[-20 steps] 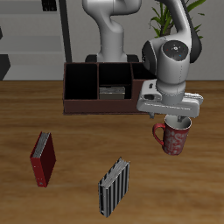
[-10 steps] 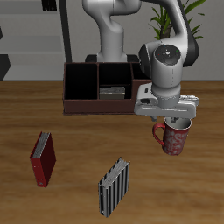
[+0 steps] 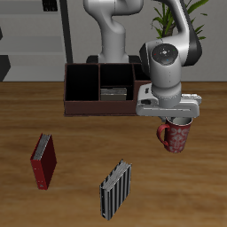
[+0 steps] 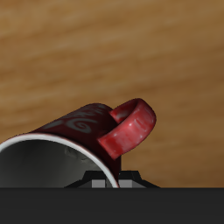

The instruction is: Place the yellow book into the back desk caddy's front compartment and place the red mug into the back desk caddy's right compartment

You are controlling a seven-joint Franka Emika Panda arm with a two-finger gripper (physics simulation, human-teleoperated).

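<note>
Gripper [image 3: 176, 119] directly over mug [image 3: 175, 138] rim, fingers hidden, grasp state unclear. Book [image 3: 113, 91] lying in caddy [image 3: 85, 106] front compartment [image 3: 113, 93]. Mug near caddy's end.

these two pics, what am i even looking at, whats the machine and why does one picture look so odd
This is a simulated robot arm with a two-finger gripper at a wooden table. One picture looks at it from the front and above. The odd one comes from a camera on the gripper itself, looking down past the red mug and its handle.

In the front picture, the gripper sits over the mug's rim; whether its fingers have closed on it cannot be seen. Behind stands a dark desk caddy, with the yellow book already in its small middle section. A dark red book and a striped book lie on the table.
</note>
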